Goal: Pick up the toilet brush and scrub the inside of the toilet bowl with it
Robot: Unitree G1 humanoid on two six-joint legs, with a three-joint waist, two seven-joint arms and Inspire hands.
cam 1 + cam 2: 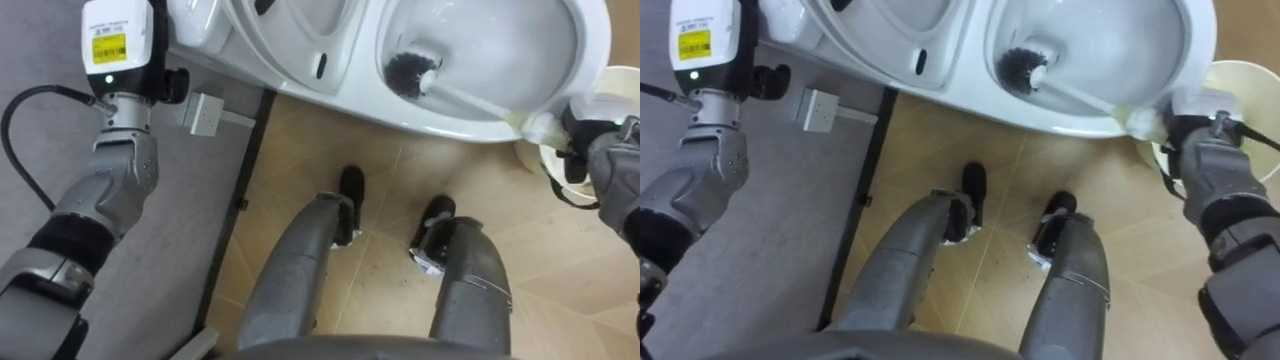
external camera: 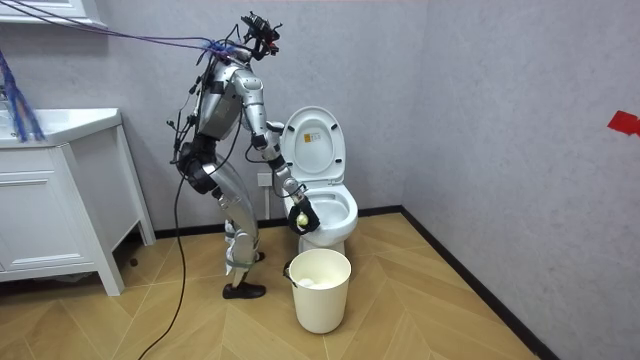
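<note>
In the left eye view the brush point(image 1: 455, 92) is seen with its dark bristles down in the bowl of the toilet point(image 1: 420, 124). Its white handle slants over the rim to the right hand point(image 1: 603, 165), by which its end is clasped. A bucket point(image 1: 622, 82) lies just beyond that hand. The left hand point(image 1: 117, 40) is raised beside the toilet's back part, well apart from the brush; whether it is open or closed cannot be told. A wall socket point(image 1: 205, 112) is seen just beside its wrist.

In the right eye view more of the right hand is shown, closed round the handle at the rim, with the bucket's pale rim directly behind it.

The room view adds the setting. The robot stands bent forward at the toilet with knees flexed. The lid point(image 2: 312, 140) is raised above the right hand, the bucket stands on the floor below it, and a white cabinet point(image 2: 50, 200) is seen well behind the robot.
</note>
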